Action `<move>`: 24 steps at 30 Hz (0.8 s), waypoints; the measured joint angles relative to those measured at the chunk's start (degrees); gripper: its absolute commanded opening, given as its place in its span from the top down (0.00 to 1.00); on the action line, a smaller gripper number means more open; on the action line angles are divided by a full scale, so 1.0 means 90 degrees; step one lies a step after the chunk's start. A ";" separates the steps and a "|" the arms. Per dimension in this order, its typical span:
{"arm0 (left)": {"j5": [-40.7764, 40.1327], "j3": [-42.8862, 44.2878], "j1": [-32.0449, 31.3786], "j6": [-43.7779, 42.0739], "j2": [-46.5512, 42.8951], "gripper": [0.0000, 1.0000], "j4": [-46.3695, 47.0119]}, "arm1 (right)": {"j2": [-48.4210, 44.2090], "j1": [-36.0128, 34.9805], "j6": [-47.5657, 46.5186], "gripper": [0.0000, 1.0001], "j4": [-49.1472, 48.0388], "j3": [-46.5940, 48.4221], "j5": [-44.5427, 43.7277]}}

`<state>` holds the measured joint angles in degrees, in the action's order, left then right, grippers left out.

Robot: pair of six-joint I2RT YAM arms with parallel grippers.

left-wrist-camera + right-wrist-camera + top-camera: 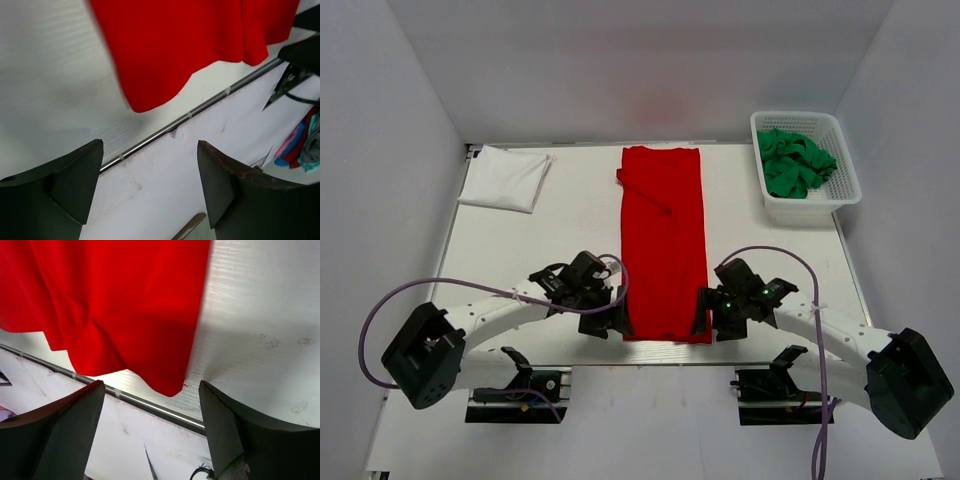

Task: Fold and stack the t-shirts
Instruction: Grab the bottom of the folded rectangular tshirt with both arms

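Centrally, red t-shirt [665, 245], left pincer [149, 147], right pincer [152, 387] agape

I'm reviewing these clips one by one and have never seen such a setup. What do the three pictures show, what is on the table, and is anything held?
Two robot arms, the left arm and the right arm, are bolted at the near edge of a white table; each ends in a two-finger gripper. The wide picture comes from a fixed camera above and behind them. The other two come from cameras on the wrists; the dark shapes at the bottom are each gripper's fingers. On the table lie a red t-shirt, folded into a long strip in the middle, a folded white t-shirt at the far left, and a basket at the far right holding crumpled green t-shirts. The left gripper and right gripper sit beside the strip's near corners, both open, holding nothing.
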<state>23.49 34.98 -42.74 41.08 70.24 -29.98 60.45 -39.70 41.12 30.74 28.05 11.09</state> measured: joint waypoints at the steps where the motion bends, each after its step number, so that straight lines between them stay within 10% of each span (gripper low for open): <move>1: 0.0022 0.0000 -0.0075 0.0015 0.0051 0.17 0.0046 | 0.0029 0.0000 0.0034 0.21 -0.0017 -0.0015 0.0002; 12: -0.0469 0.0444 -0.0578 -0.0236 0.1394 0.52 0.0228 | 0.0474 0.0039 0.0153 0.38 -0.0117 0.0027 0.0168; 17: -0.0678 0.0588 -0.0639 -0.0325 0.1693 1.00 0.0427 | 0.0714 0.0041 0.0083 0.69 -0.0129 0.0027 0.0163; 20: -0.0738 0.0619 -0.0687 -0.0408 0.1732 1.00 0.0612 | 0.0857 0.0041 0.0056 1.00 -0.0153 0.0056 0.0070; 24: -0.1001 0.0782 -0.0721 -0.0486 0.1724 1.00 0.0702 | 0.1219 0.0046 -0.0066 1.00 0.0049 0.0495 -0.0437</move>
<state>14.48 42.02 -49.23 36.71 85.76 -23.66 71.42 -39.29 40.53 31.18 32.51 7.16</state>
